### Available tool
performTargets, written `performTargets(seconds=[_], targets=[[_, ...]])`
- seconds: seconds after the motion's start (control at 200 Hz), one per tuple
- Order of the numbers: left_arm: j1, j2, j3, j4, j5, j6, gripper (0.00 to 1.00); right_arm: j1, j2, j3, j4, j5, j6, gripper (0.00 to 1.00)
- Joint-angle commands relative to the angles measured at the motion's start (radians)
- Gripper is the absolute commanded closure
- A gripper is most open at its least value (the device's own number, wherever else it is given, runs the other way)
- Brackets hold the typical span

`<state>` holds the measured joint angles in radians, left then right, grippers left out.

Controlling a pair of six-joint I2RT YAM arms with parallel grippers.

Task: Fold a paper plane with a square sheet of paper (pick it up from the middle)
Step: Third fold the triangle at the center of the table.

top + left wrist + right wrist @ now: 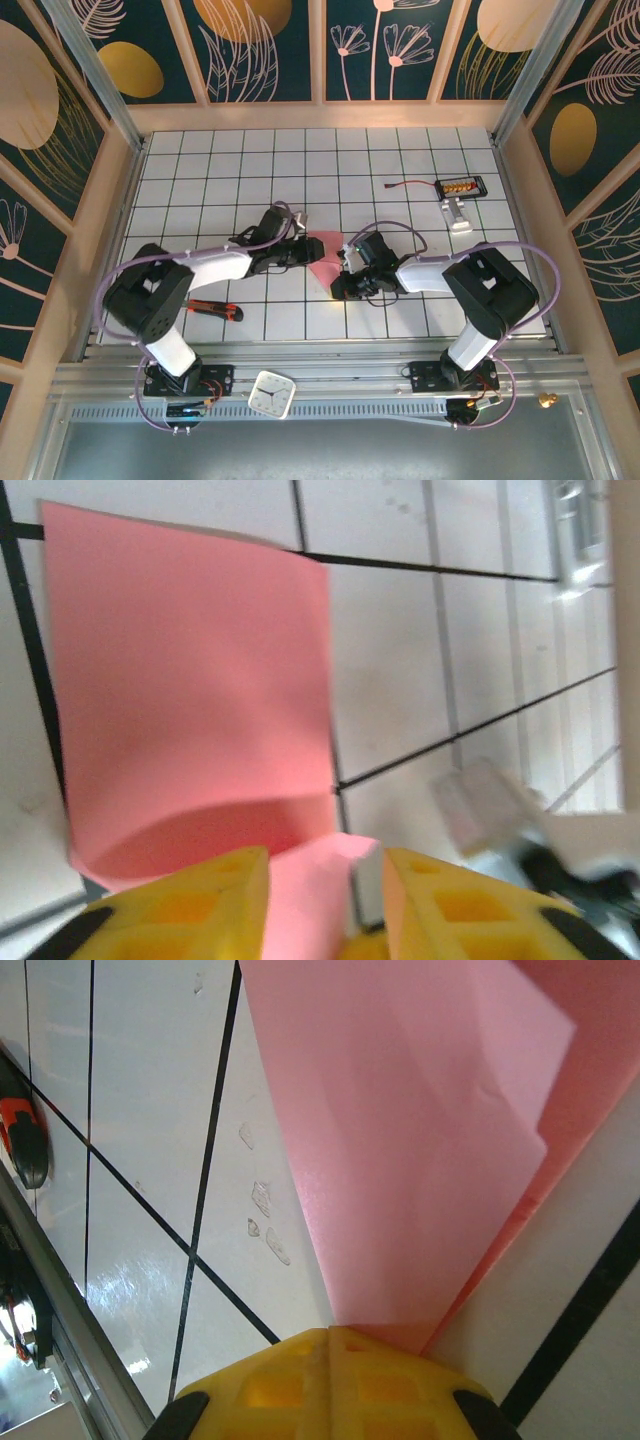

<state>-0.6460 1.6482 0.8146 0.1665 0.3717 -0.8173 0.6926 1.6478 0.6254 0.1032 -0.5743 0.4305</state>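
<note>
Pink sheet of paper (pixel 325 256) just right of centre in the top view, folded, on the white gridded table (pixel 230 170), between the two gripper tips. In the left wrist view, the same sheet (pixel 190 700) across the upper left and centre, lying over black grid lines, lower edge curling up off the surface, with a small flap reaching down into the gap between the yellow fingers (pixel 200 905) at the bottom edge. Left gripper (pixel 322 865) released, jaws parted, flap loose between them rather than pinched; seen from above (pixel 303 240) at the sheet's upper left edge. In the right wrist view, paper (pixel 420 1130) fanning from bottom centre up to the upper right, layered, a crease running through it. Right gripper (pixel 335 1338) clenched on the sheet's narrow end, yellow fingers pressed together around it; from above (pixel 346 264) at the sheet's right edge. Farther out, a red-handled black tool (pixel 213 310) at lower left on the table, beside the left arm, and a white square clock (pixel 271 393) at bottom centre, on the rail between the arm bases. Small black device (pixel 461 187) with a thin cable at upper right, well apart from the paper.
</note>
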Motion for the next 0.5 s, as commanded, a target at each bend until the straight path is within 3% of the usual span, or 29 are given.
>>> performTargets(seconds=[0.0,0.155,0.495], targets=[[0.0,-0.051,-0.069,0.02,0.062,-0.069,0.78,-0.001,0.026,-0.052,-0.14,0.062,0.02,1.0],[-0.031,-0.039,-0.101,0.046,0.146,-0.106,1.0,-0.002,0.021,-0.055,-0.145,0.07,0.02,1.0],[-0.073,0.059,-0.107,0.155,0.193,-0.209,1.0,-0.001,0.024,-0.055,-0.143,0.076,0.015,1.0]])
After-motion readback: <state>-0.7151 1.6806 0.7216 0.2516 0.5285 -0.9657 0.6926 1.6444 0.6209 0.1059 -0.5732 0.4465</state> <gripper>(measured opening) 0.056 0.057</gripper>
